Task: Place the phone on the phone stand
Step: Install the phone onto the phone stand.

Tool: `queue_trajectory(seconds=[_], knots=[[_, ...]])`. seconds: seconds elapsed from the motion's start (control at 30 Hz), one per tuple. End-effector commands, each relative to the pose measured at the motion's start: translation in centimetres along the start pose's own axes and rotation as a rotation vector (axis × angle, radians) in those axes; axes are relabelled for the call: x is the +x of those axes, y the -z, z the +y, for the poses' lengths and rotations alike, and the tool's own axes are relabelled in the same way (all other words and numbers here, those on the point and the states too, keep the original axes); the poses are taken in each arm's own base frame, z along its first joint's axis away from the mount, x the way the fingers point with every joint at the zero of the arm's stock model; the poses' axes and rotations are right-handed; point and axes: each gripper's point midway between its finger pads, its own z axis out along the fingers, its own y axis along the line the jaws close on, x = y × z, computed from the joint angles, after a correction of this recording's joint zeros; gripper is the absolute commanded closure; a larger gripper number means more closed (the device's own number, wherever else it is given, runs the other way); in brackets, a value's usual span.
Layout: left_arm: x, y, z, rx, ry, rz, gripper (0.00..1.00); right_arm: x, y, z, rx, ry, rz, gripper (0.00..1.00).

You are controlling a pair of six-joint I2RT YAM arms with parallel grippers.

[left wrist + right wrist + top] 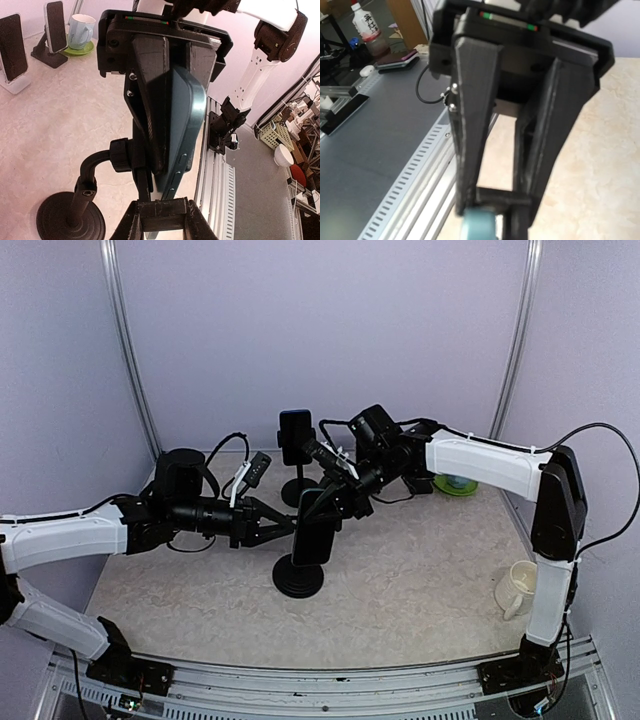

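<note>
The phone (185, 115) is a slim slab with a glossy dark teal shell and rounded edges. It stands upright over the phone stand (298, 580), near the middle of the table (420, 580). The right gripper (293, 528) pinches it across its flat faces between 2 matte black, wedge-shaped fingers (150, 105), set narrow. In the left wrist view the phone's lower end drops behind the stand's black bottom bracket. Whether it is fully seated there I cannot tell.

The stand has a flat, round black base, a short curved neck with a knurled knob at the joint, and a boxy holder.

The left gripper (335, 508) reaches in from the other side with its jaws brought together. Its ribbed black fingers (470, 125) taper towards the stand's holder, but contact is unclear.

The table surface is pale, mottled and stone-like. A 2nd phone on a black stand (295, 437) stands further back.
</note>
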Motion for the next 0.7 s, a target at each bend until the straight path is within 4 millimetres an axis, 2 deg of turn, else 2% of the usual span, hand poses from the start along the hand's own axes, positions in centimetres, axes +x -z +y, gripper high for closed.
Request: queue_trajectory(seconds=[0.0, 0.67], knots=[[-4.7, 3.4, -6.5, 0.215, -0.192, -0.142, 0.89, 7.6, 4.9, -5.5, 0.262, -0.246, 0.179, 1.0], [-4.4, 1.7, -4.9, 0.15, -0.151, -0.154, 0.89, 7.2, 5.0, -6.4, 0.305, -0.281, 0.174, 1.0]])
